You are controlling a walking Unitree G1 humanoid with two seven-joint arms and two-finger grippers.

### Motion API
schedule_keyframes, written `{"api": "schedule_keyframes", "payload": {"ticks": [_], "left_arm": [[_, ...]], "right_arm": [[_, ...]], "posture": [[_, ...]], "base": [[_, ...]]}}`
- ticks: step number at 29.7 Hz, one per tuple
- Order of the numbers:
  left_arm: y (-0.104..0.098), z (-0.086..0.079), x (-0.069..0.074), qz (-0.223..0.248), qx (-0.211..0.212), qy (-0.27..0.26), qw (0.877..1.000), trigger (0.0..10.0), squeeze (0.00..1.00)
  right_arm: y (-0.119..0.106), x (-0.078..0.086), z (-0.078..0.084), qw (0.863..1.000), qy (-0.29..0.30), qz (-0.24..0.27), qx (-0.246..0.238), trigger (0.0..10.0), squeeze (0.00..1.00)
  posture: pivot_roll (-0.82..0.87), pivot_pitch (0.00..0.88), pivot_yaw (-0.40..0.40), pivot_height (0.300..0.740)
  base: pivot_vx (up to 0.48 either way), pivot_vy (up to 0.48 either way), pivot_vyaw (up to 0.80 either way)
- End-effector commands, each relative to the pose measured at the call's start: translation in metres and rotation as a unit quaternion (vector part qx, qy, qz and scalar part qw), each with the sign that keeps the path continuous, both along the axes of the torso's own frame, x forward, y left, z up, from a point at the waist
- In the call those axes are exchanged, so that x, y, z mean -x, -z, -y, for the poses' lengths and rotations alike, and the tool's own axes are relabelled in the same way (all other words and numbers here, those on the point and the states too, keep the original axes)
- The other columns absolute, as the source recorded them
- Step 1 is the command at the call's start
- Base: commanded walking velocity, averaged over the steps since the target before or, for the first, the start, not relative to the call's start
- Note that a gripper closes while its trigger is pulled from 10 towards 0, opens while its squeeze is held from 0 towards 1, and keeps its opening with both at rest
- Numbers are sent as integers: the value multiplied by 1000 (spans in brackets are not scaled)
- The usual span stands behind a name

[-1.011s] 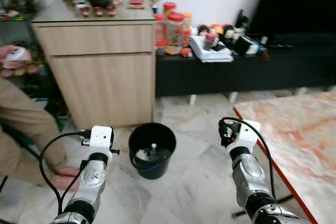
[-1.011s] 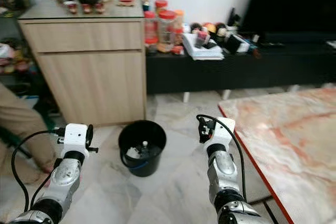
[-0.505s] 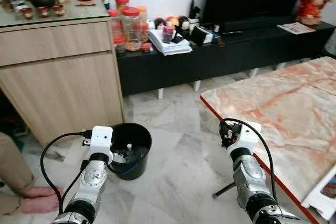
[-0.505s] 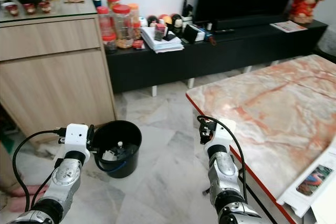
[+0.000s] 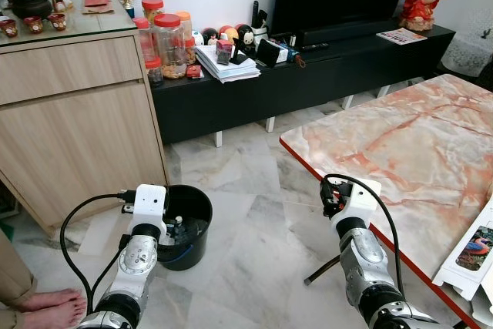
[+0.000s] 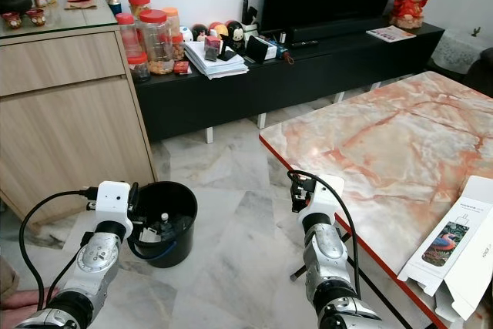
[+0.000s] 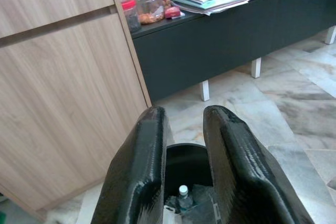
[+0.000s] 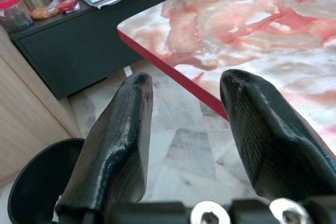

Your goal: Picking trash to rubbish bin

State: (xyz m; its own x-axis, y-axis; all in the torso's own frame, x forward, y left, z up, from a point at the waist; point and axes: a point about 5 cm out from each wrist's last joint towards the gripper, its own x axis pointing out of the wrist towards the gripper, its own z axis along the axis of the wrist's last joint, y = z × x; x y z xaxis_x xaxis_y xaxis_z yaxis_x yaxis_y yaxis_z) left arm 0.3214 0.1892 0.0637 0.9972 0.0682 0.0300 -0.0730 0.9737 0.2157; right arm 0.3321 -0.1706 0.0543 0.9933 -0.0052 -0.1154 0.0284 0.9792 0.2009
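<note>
Black bin point(image 5: 189, 225) beside left gripper point(image 7: 184, 150), jaws parted, empty.

left gripper point(image 7: 184, 145): raised forward, fingers slightly parted, empty | right gripper point(image 8: 186, 129): raised forward, fingers apart, empty

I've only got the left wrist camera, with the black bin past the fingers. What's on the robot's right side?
Observer: A marble-topped table with a red edge stands there, its near corner close to the right arm.
Operator: Is anything lying on it?
Observer: A flattened white carton with a bird picture lies at its near edge.
Operator: Is the right gripper holding anything?
Observer: No, the right gripper is open and empty, raised in front of the table's red edge.
Operator: Is anyone nearby?
Observer: A person's bare foot is on the floor to the robot's left.
</note>
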Motion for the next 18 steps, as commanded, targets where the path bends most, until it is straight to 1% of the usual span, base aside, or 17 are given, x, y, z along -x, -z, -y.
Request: {"api": "schedule_keyframes", "payload": {"ticks": [1, 11, 18], "left_arm": [[-5, 5, -3, 14, -1, 10, 1000, 10000, 0], [-3, 6, -1, 13, 1, 11, 1000, 10000, 0], [-6, 6, -2, 17, 1, 10, 1000, 10000, 0]], "right_arm": [[-1, 0, 1, 1000, 2, 2, 3, 10000, 0], [0, 1, 1, 1000, 2, 2, 3, 10000, 0], [-1, 0, 3, 1000, 3, 4, 5, 10000, 0]], "posture": [[14, 11, -56, 740], [13, 7, -55, 740], [1, 9, -54, 740]], "base": [[0, 0, -781], [0, 0, -781], [0, 0, -781]]}}
